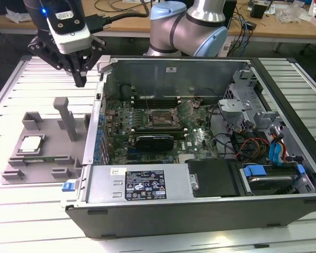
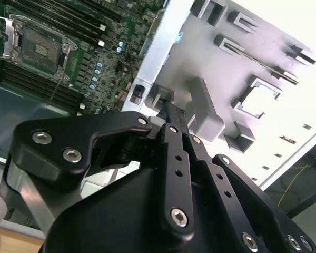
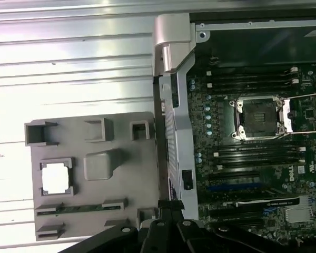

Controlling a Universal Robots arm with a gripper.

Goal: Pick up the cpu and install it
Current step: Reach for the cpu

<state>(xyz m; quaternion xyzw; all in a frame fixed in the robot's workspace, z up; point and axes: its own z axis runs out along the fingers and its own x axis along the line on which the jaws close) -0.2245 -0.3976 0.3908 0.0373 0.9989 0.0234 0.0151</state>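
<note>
The cpu (image 1: 30, 143) is a small silvery-white square lying flat in a recess of the grey holder plate (image 1: 50, 158), left of the open computer case in the exterior view. In both wrist views the cpu (image 3: 56, 176) (image 2: 259, 98) looks bright white. My gripper (image 1: 82, 80) hangs well above the holder's far end, close to the case's side wall, its black fingers (image 2: 171, 124) shut with nothing between them. The gripper (image 3: 166, 206) sits beside the case edge. The motherboard socket (image 1: 160, 119) (image 3: 258, 119) (image 2: 39, 50) stands open, its metal frame lifted.
A tall grey post (image 1: 67, 118) rises from the holder plate between the cpu and the case wall (image 1: 97, 126). Inside the case are a black card (image 1: 155, 141), the power supply (image 1: 139, 182) and a drive cage with blue cables (image 1: 276, 147). Slatted metal table (image 1: 21, 211) surrounds everything.
</note>
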